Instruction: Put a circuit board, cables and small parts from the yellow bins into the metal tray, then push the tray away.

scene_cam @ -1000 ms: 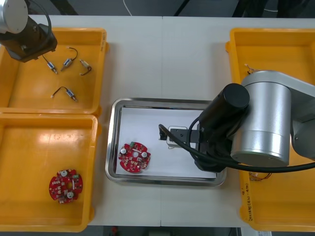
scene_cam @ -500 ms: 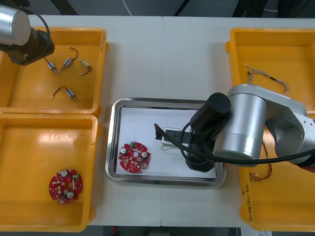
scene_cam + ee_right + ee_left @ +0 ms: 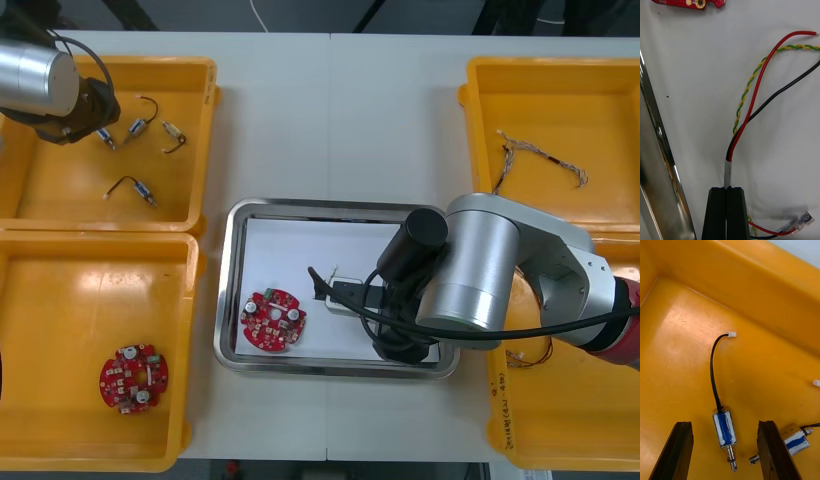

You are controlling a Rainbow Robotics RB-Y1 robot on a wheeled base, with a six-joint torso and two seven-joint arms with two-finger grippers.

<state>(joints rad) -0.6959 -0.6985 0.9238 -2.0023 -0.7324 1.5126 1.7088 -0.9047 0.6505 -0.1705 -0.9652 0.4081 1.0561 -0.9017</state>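
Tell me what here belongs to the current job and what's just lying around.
In use:
- red, black and yellow-green cable bundle, pinched by the right gripper in the metal tray
- circuit board in that tray
- small metal part between the left gripper's open fingers

Lying about:
- second circuit board, near left bin
- loose cable, far right bin
- other small metal parts

The tray (image 3: 229, 290) was white inside, shiny-rimmed; its seven-o'clock circuit board (image 3: 273, 321) red; cables (image 3: 732, 148) red, black and twisted yellow-green; bins (image 3: 100, 300) yellow.
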